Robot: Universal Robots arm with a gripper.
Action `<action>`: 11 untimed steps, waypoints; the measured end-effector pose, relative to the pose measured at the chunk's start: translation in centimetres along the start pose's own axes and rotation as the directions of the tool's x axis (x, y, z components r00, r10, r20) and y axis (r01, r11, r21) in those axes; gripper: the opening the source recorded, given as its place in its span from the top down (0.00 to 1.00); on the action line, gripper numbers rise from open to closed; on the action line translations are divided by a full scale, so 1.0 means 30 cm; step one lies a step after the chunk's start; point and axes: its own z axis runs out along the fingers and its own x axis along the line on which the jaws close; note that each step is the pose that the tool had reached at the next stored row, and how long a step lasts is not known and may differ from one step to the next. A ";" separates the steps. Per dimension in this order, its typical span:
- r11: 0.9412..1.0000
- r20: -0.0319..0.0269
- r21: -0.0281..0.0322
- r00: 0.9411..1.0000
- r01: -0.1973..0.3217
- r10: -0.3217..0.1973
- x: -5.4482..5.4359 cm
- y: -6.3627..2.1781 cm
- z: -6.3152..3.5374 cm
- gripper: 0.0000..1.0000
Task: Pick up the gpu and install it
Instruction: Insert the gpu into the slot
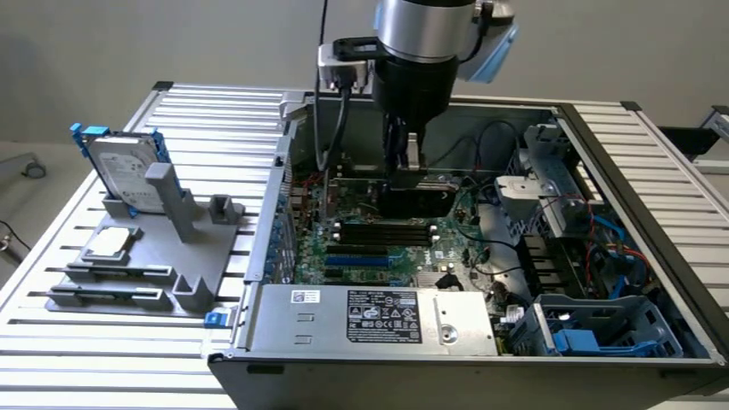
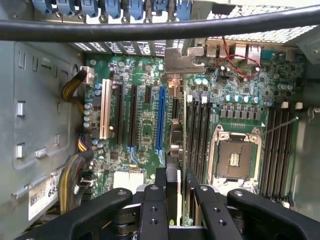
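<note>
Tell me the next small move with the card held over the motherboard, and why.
Likely a slow, short move across toward the blue slot, lowering the card. The pincer grips the graphics card edge-on just above the motherboard, silver bracket leading, and the long blue slot lies off to one side of the card's lower edge. That edge is not in the slot yet, so keep it gentle.

gpu (image 1: 422, 201) black; motherboard (image 2: 147, 131) green; slot (image 2: 161, 120) blue.

The tool (image 2: 176, 181) grips the gpu (image 2: 173, 146) edge-on over the green motherboard (image 2: 142, 127), near its blue slot (image 2: 160, 120).
</note>
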 end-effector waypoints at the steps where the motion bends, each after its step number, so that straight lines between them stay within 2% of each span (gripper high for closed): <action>1: 1.000 0.000 0.003 1.000 0.000 0.000 0.005 0.009 0.004 0.74; 5: 1.000 -0.001 0.014 1.000 0.000 0.000 0.012 0.040 0.025 0.74; 8: 1.000 -0.001 0.015 1.000 0.000 0.000 0.017 0.063 0.044 0.74; 11: 1.000 -0.001 0.015 1.000 -0.001 0.001 0.023 0.072 0.063 0.74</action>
